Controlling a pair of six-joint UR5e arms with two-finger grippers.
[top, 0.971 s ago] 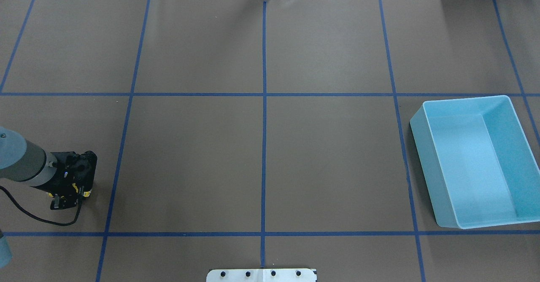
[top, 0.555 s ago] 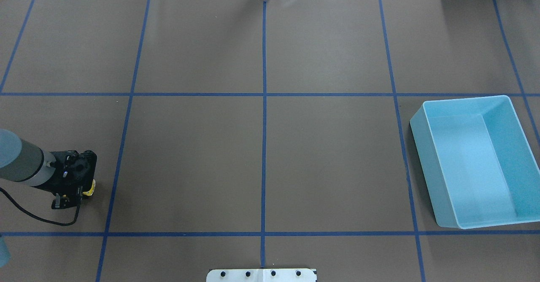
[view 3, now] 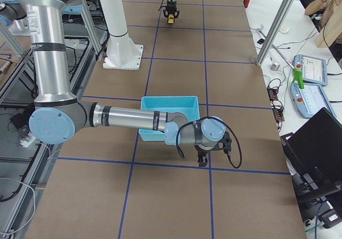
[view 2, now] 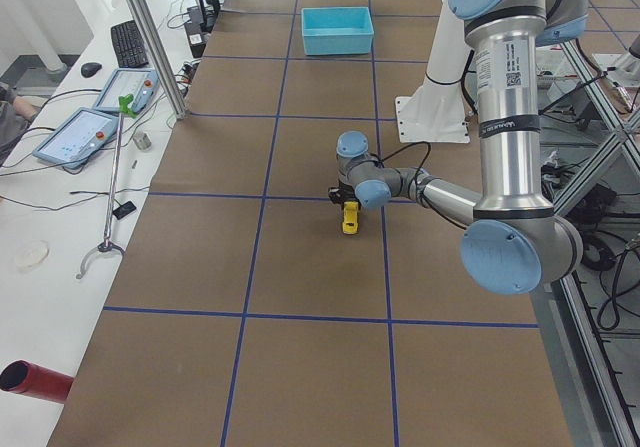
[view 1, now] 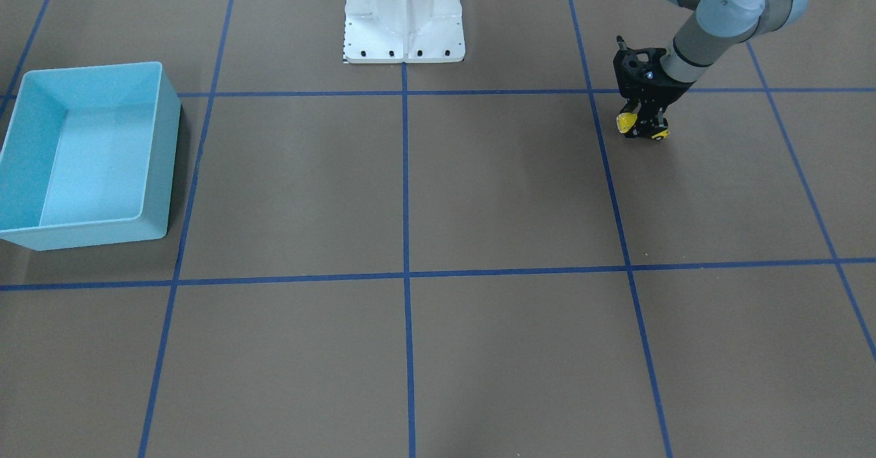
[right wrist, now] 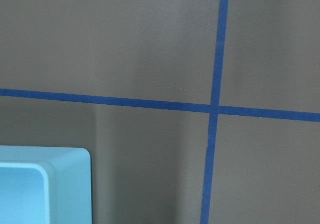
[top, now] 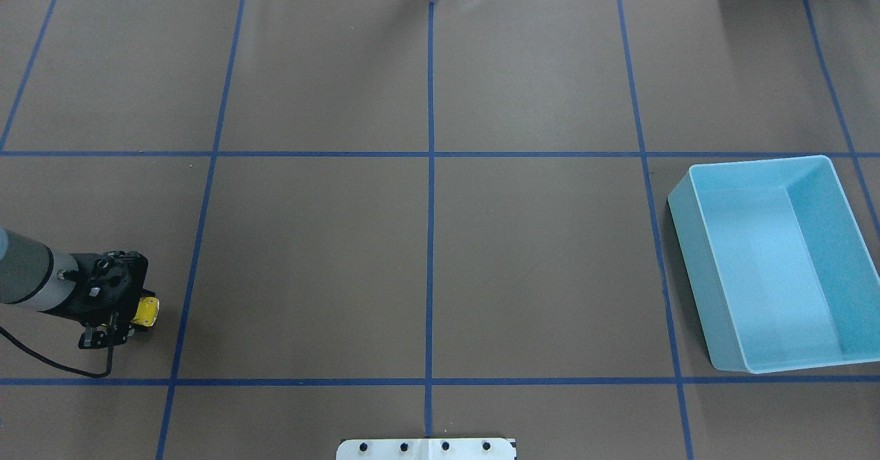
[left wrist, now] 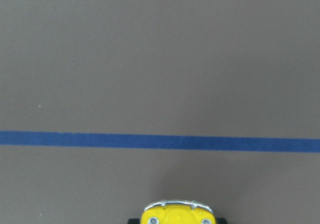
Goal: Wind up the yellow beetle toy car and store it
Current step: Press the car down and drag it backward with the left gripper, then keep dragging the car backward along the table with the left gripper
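The yellow beetle toy car (top: 145, 311) is held tilted over the brown table at the near left. It also shows in the front view (view 1: 625, 122), the left side view (view 2: 350, 217), the right side view (view 3: 170, 20) and the left wrist view (left wrist: 176, 213). My left gripper (top: 127, 312) is shut on the car, fingers on its flanks (view 1: 643, 128). The light blue bin (top: 687, 260) stands empty at the right (view 1: 169, 157). My right gripper (view 3: 203, 162) hovers beside the bin's corner (right wrist: 70, 184); it is open.
Blue tape lines divide the brown table into squares. The robot's white base plate (top: 426, 448) sits at the near middle edge (view 1: 404, 13). Operator desks with tablets (view 2: 75, 132) and cables lie beyond the table's far edge.
My left gripper has slid toward the robot's side with the car in it. More of the yellow car now shows past the gripper. The bin has not moved.
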